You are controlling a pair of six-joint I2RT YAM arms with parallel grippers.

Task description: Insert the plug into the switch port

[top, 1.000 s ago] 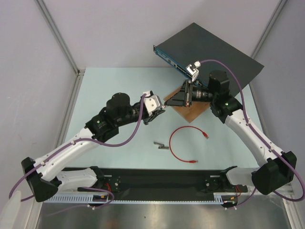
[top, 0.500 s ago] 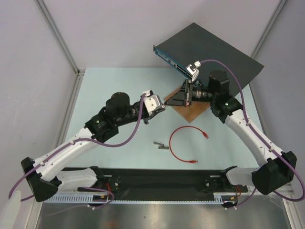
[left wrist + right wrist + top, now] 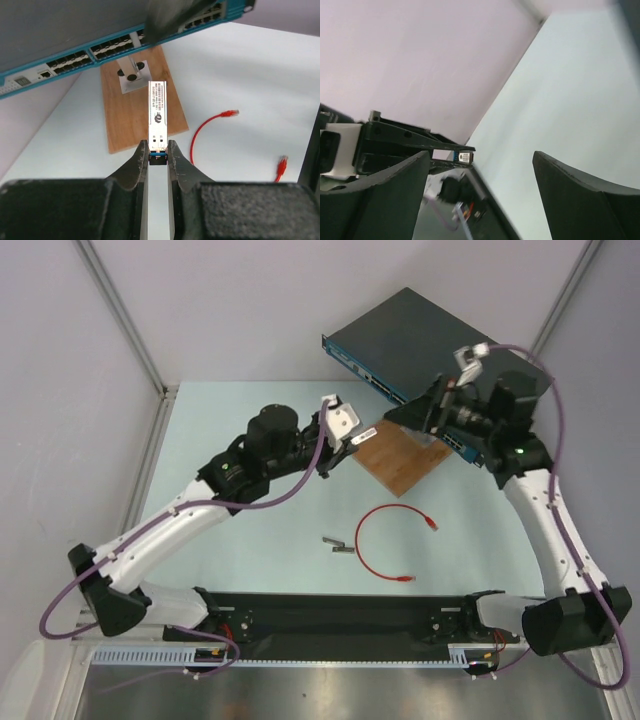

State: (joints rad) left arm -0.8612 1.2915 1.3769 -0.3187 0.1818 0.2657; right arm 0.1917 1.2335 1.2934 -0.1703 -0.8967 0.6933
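Left hand (image 3: pixel 157 150) clamped on silver module (image 3: pixel 157 112); right hand (image 3: pixel 479 170) apart, seemingly empty; plug (image 3: pixel 431 523) lies near wooden board (image 3: pixel 400 465).

Top cam sat high behind the bases and looked down from far. Left wrist cam, close behind left gripper (image 3: pixel 157 150), faced switch (image 3: pixel 50 30) ahead. Right wrist cam looked out between right gripper (image 3: pixel 480 160) fingers. Both wrist views shared metal module (image 3: pixel 157 107).

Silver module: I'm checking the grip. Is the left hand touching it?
Touching. The left wrist view shows the left hand with a finger pressed against each side of the near end of the silver module.
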